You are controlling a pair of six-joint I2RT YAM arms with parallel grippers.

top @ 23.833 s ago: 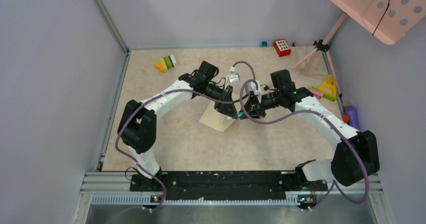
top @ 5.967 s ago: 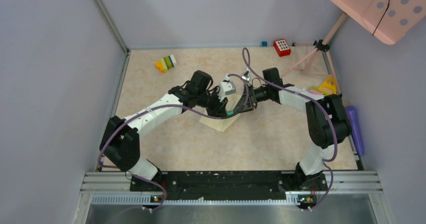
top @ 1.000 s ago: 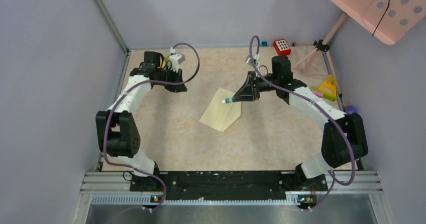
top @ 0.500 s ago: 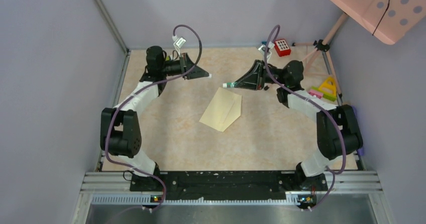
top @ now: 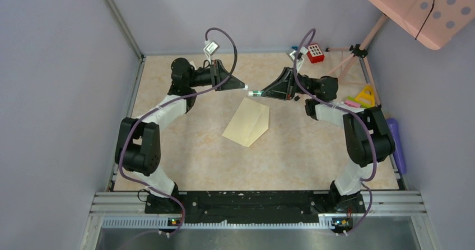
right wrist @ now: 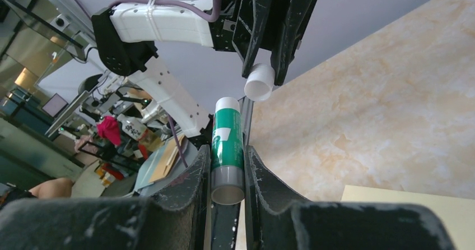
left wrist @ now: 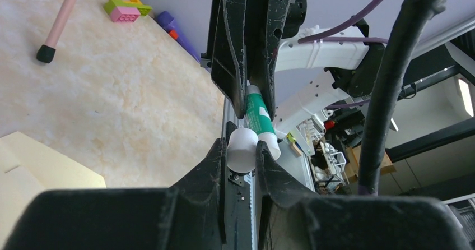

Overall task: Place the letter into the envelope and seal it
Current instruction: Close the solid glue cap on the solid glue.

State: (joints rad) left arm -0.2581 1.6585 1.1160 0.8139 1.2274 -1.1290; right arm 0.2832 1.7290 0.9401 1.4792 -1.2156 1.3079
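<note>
left end effector (left wrist: 242, 149) is pinching the white cap (right wrist: 260, 82) | right end effector (right wrist: 227, 152) is gripping the green glue stick (left wrist: 259, 112) | change: cap and stick are swinging together, nearly touching | envelope (top: 246, 122) is lying flat on the surface (top: 313, 149) | gluing is probably ending

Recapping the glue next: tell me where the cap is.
Far centre in the top view: the cap is pinched in the left gripper, facing the right gripper's glue stick, beyond the envelope.
</note>
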